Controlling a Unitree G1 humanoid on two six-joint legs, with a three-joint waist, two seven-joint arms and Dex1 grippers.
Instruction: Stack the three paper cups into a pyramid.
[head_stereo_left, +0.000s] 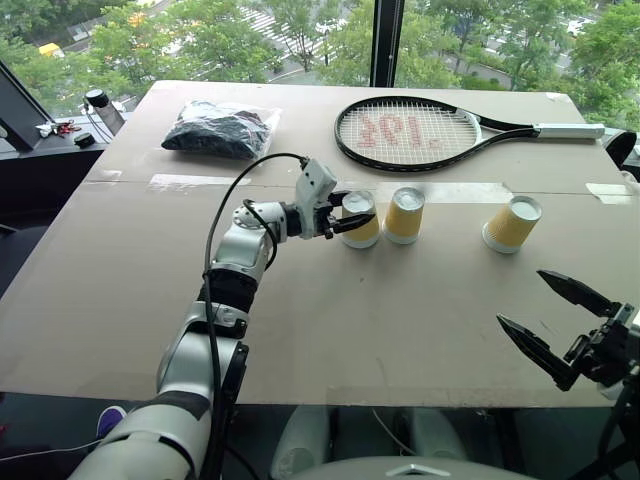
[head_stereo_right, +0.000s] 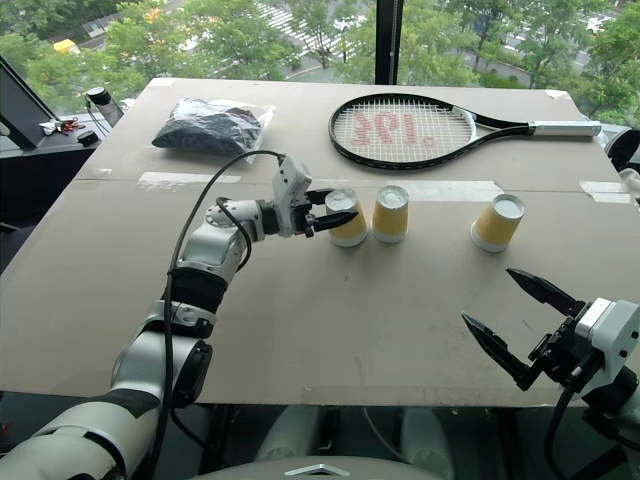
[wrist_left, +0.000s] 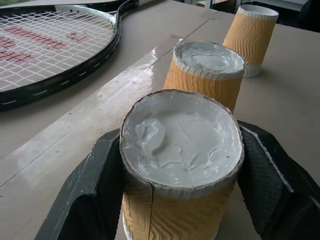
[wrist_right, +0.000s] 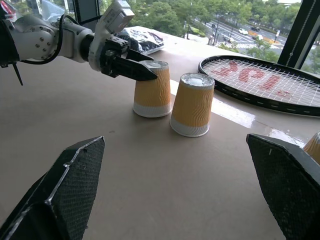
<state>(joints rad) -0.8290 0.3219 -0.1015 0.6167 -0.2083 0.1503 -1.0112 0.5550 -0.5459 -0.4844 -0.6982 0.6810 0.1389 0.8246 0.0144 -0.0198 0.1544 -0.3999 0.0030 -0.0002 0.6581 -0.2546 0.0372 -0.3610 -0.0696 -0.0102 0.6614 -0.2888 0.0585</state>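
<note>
Gripping one of three paper cups (head_stereo_left: 405, 215), left claw (head_stereo_left: 347, 216); right claw (head_stereo_left: 545, 320) agape.

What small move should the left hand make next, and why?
Probably open and back off. The left hand is shut on the left cup, which stands upside down on the table close beside the middle cup. That looks like a finished base pair, leaving the far cup to go on top.

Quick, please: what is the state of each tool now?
Left tool: closed on a cup.
Right tool: open, holding nothing.
</note>
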